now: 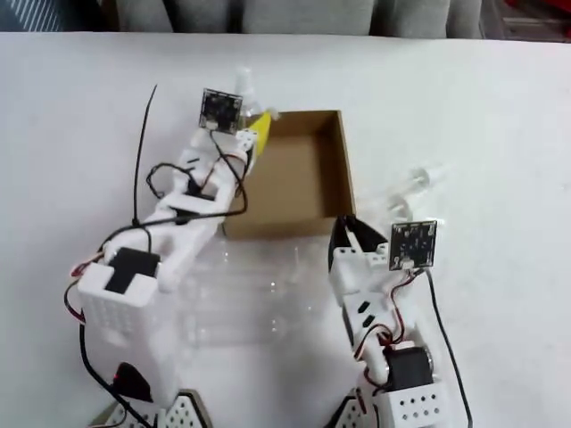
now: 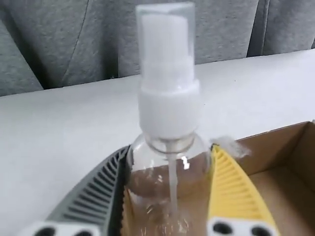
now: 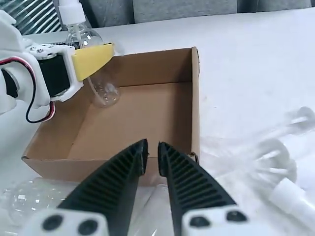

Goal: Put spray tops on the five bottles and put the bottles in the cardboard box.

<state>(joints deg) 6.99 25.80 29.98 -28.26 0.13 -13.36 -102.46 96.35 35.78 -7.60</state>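
**Left claw holds a capped bottle at the cardboard box; right claw empty at the box's near wall.**

The left gripper [image 2: 170, 150] is clamped on a clear bottle [image 2: 167, 177], its grey and yellow fingers closed to the bottle's width against the shoulders. The bottle is upright with a white spray top [image 2: 166, 98] seated on its neck. It stands at the far corner of the cardboard box [image 1: 294, 178] on the left arm's side; whether its base touches the box floor cannot be told. The right gripper [image 3: 151, 147] is all but closed, a thin slit between its black fingers, holding nothing, just before the box's near wall. Uncapped clear bottles [image 1: 250, 303] lie on the table between the arms. Loose spray tops [image 1: 419, 183] lie beside the box, on the right arm's side.
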